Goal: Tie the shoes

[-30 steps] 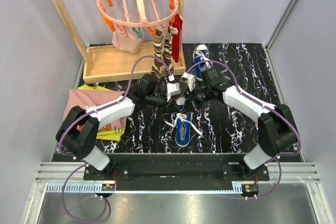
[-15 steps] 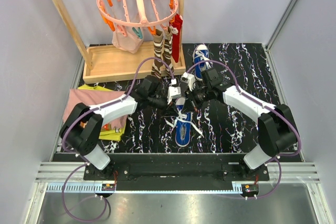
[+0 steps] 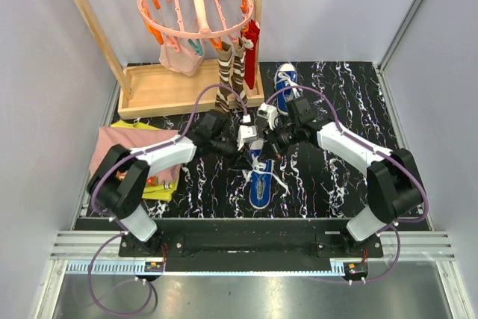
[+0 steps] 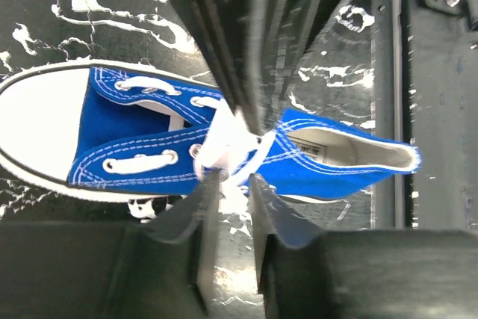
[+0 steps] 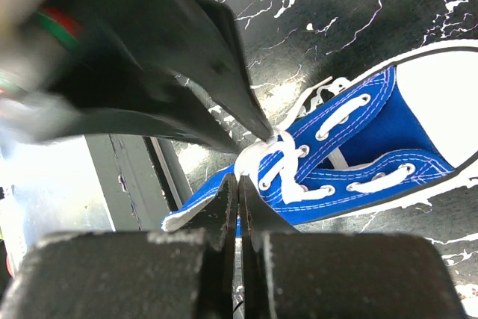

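Shoes lie well apart on the black marbled tabletop [image 3: 336, 184]. The near shoe [image 3: 261, 184] sits mid-tabletop between the two arms, and the far shoe [image 3: 286, 78] lies toward the back edge, just beside the wooden drying rack [image 3: 160, 89].

Both arms reach inward and meet over the near shoe. The white laces [image 4: 231, 143] are bunched over the middle of its tongue, with loose ends trailing onto the tabletop on either side.

The left claw [image 4: 233, 188] hangs just over that bunch with its fingers a little apart — a narrow gap shows between them, and the lace sits right at the tips without being clearly pinched.

The right claw [image 5: 238, 184] has its fingers pressed together. Their tips meet at the edge of the lace crossing, but I cannot tell whether a strand is caught between them.

Folded cloths [image 3: 134, 151] are stacked at the left edge, and striped socks [image 3: 230, 72] hang from the rack.
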`<action>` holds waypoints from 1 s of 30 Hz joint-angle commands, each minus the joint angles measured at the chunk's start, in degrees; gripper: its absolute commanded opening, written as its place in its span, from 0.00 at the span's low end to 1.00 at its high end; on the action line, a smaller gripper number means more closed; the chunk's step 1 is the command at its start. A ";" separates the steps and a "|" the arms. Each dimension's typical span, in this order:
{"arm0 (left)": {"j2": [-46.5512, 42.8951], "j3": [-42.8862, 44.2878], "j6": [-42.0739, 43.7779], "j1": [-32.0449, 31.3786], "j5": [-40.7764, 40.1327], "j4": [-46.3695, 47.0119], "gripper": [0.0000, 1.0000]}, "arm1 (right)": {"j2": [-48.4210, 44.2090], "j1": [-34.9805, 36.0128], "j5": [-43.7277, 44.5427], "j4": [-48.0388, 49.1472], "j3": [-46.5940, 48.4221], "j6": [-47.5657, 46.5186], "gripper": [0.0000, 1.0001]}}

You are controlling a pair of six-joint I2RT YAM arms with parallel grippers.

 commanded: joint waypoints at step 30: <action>-4.34 3.12 0.50 -0.53 1.10 3.97 0.10 | -1.33 0.12 -3.24 2.11 1.02 0.30 0.18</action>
